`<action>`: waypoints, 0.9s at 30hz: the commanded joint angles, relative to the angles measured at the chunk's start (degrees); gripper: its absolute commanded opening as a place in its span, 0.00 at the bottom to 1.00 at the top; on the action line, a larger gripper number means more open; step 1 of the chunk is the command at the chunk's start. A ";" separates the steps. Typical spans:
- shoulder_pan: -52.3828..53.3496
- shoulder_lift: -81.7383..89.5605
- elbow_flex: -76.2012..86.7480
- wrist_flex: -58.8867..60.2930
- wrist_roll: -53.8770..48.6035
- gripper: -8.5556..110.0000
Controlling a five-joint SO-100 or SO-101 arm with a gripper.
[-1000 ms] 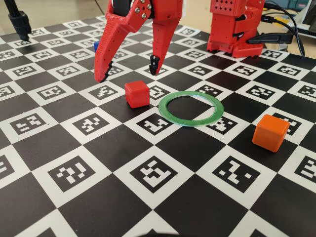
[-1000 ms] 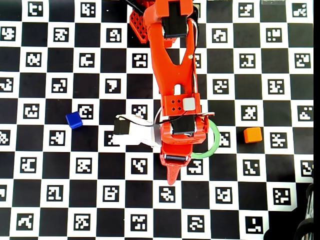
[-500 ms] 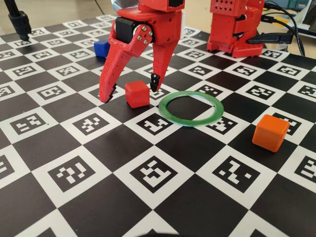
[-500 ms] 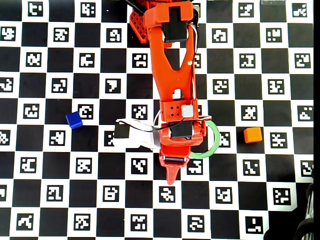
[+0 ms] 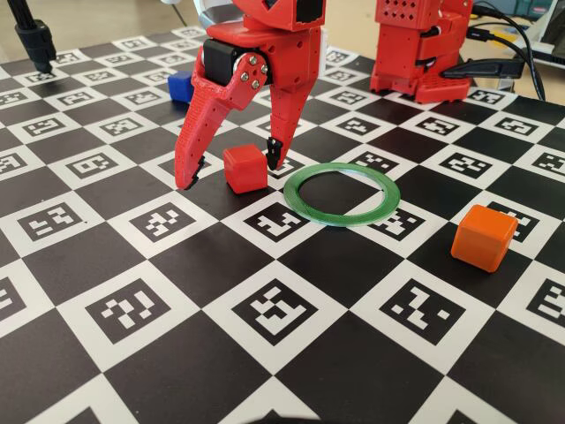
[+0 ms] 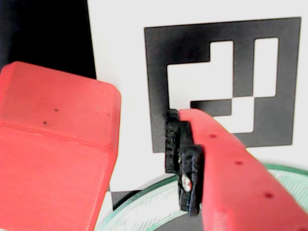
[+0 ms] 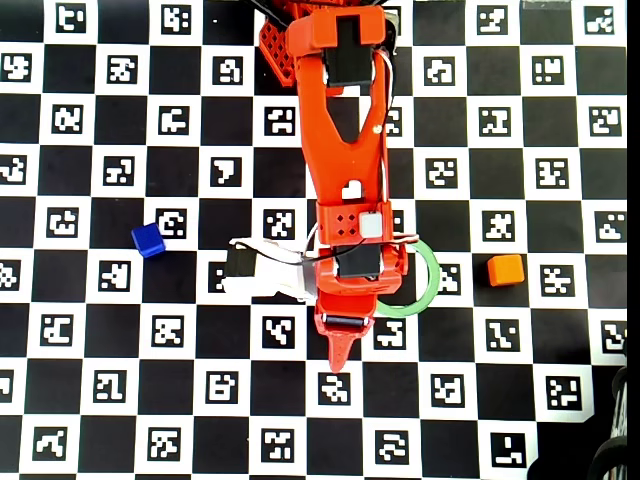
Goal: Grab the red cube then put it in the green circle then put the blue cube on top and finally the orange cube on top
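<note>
The hand [image 5: 231, 166] stood wide open, its fingers either side of the red cube [image 5: 244, 168], which rested on the checkered surface [image 5: 177, 291] just beside the green circle [image 5: 342, 193].

A checkerboard mat [image 5: 291, 371] of printed markers; cables [image 5: 521, 53], perhaps power leads, behind.

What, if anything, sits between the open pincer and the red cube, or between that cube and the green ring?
Nothing visible does. In the fixed view the pincer straddles the red cube with its jaws open, and only bare checkered board separates the cube from the green ring beside it. The blue cube and orange cube lie well aside.
</note>
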 commanded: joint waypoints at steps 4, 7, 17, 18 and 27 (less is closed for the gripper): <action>0.44 2.11 -1.05 -0.53 -0.53 0.50; 0.44 2.11 -1.05 -0.53 -0.53 0.50; 0.00 2.11 -1.41 -0.70 1.32 0.49; -0.09 2.11 -1.49 -0.70 2.11 0.49; -0.53 2.11 -1.76 -1.14 6.24 0.49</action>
